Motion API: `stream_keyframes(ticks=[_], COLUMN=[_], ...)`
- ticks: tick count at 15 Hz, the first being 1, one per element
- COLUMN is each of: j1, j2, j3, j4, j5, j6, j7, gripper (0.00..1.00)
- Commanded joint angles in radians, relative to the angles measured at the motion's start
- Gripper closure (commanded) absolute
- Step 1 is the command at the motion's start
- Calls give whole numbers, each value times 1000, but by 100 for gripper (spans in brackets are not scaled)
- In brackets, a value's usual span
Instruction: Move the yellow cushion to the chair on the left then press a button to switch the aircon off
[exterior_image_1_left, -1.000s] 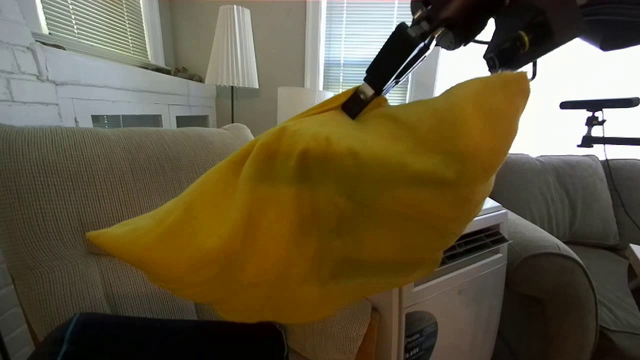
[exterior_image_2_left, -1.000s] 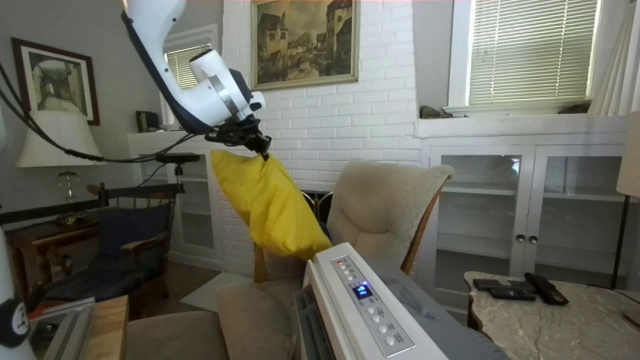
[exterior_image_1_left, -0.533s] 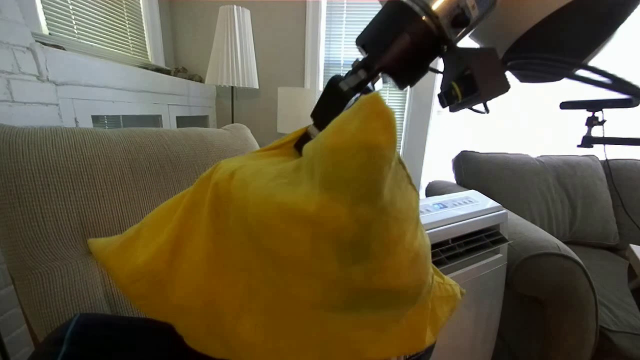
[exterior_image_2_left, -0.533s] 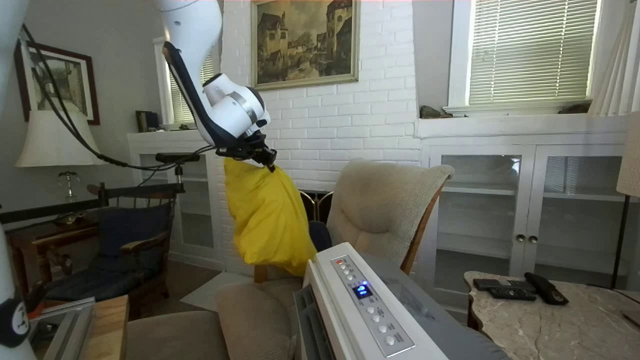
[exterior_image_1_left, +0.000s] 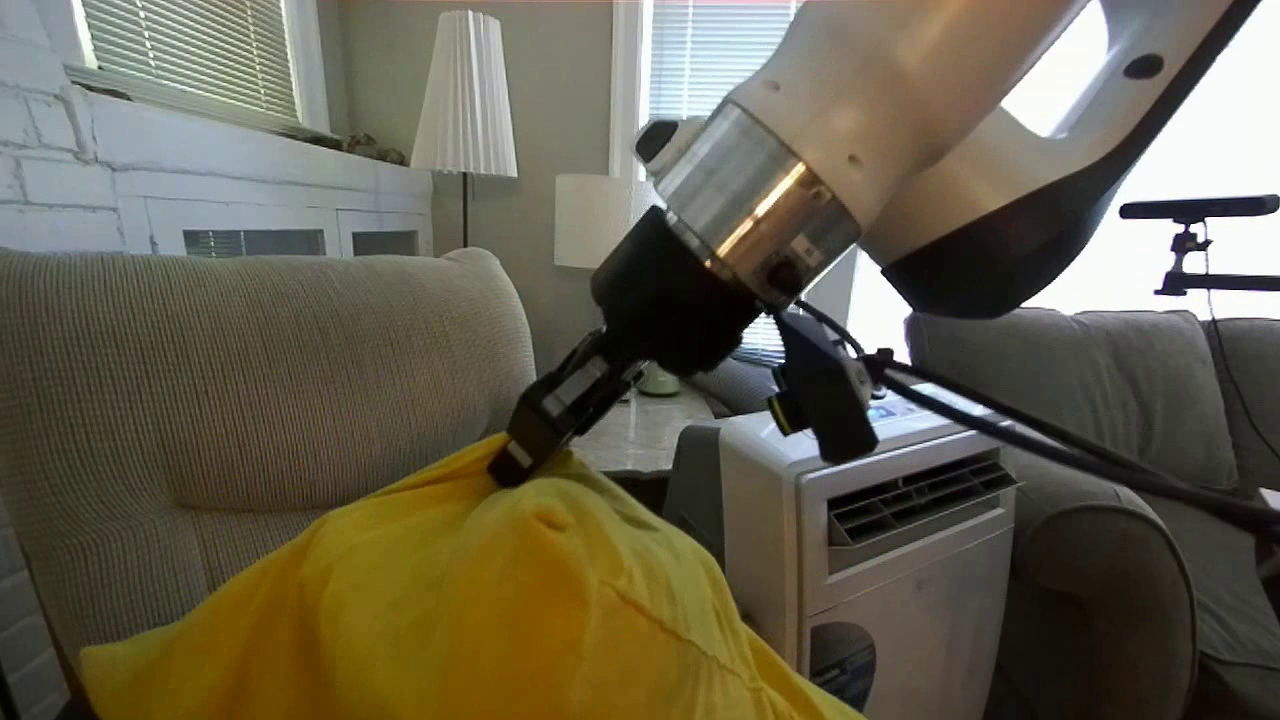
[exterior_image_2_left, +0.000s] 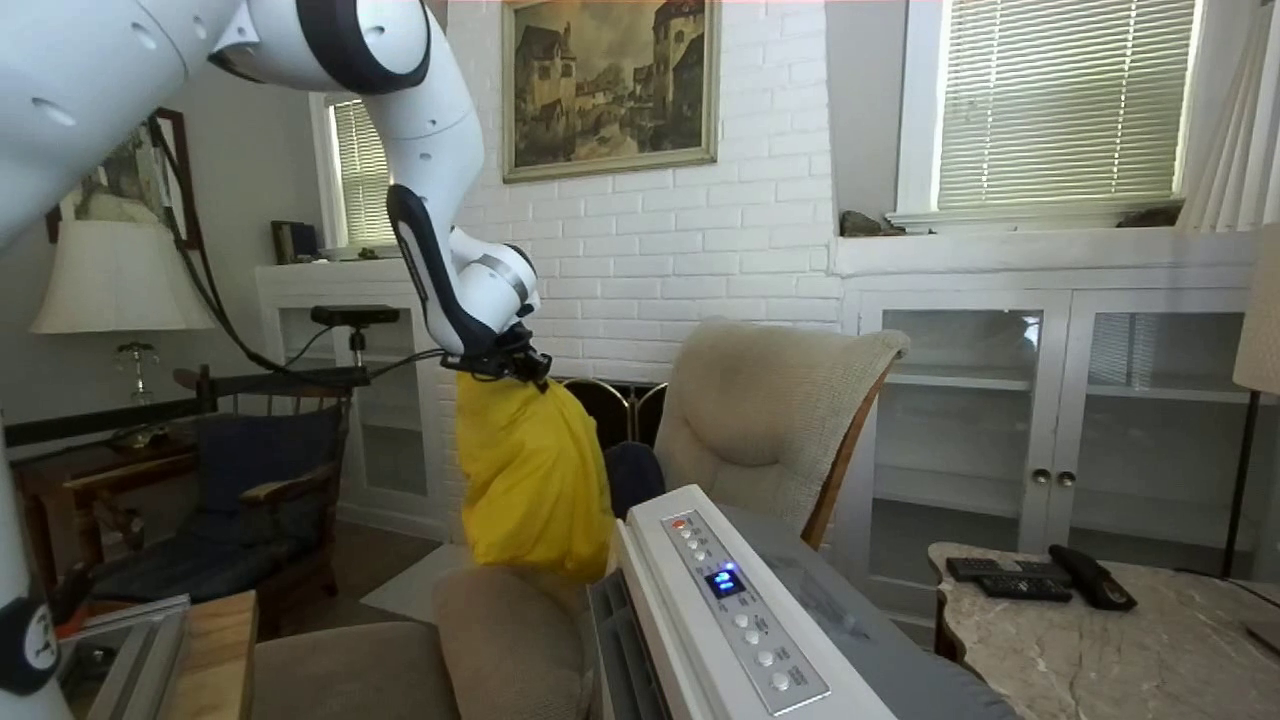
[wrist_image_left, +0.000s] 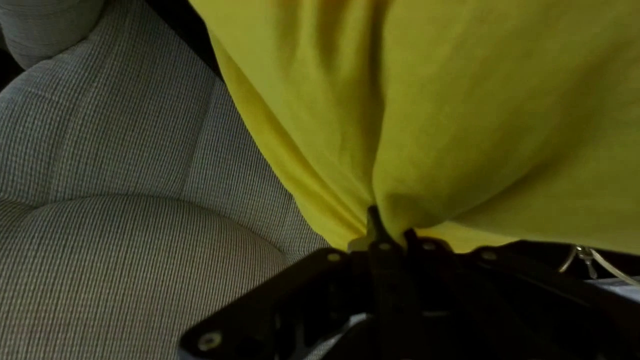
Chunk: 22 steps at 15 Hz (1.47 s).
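Observation:
The bright yellow cushion (exterior_image_1_left: 450, 620) hangs from my gripper (exterior_image_1_left: 515, 465) in front of the beige chair (exterior_image_1_left: 350, 380). In an exterior view the cushion (exterior_image_2_left: 530, 480) hangs beside the aircon, its lower end partly hidden. My gripper (exterior_image_2_left: 541, 382) points down at its top. In the wrist view the jaws (wrist_image_left: 390, 230) are shut on a bunched fold of the cushion (wrist_image_left: 475, 125), with the chair's ribbed padding (wrist_image_left: 135, 270) to the left. I cannot tell whether the cushion touches the seat. The white aircon (exterior_image_1_left: 905, 610) stands beside the chair. Its top button panel (exterior_image_2_left: 740, 610) has a lit blue display.
A dark cushion (exterior_image_2_left: 632, 475) lies on the chair seat. The grey sofa (exterior_image_1_left: 1110, 400) stands beyond the aircon. A marble-topped table (exterior_image_2_left: 1120, 650) holds remotes (exterior_image_2_left: 1010, 575) and a phone (exterior_image_2_left: 1092, 578). A floor lamp (exterior_image_1_left: 465, 110) stands behind the chair.
My gripper has come down with the cushion held, moving down and left in an exterior view. The cushion hangs lower in front of the chair and the aircon is more exposed.

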Motion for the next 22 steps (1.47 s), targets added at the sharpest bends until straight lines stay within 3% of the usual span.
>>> stream_keyframes(ticks=[1, 2, 4, 9, 13, 18, 19, 22], j1=[20, 15, 6, -33, -97, -229, -189, -213], j2=[85, 96, 108, 86, 47, -39, -83, -170], j3=[-18, -15, -10, 9, 62, 188, 128, 128], j4=[94, 92, 87, 70, 17, -77, -102, -162], j5=[-25, -12, 8, 55, 164, 374, 498, 717], j6=[0, 4, 2, 14, 7, -57, -30, -55], j7=[0, -14, -39, -83, -180, -378, -455, -607], gripper=[98, 72, 67, 32, 3, 0, 0, 0])
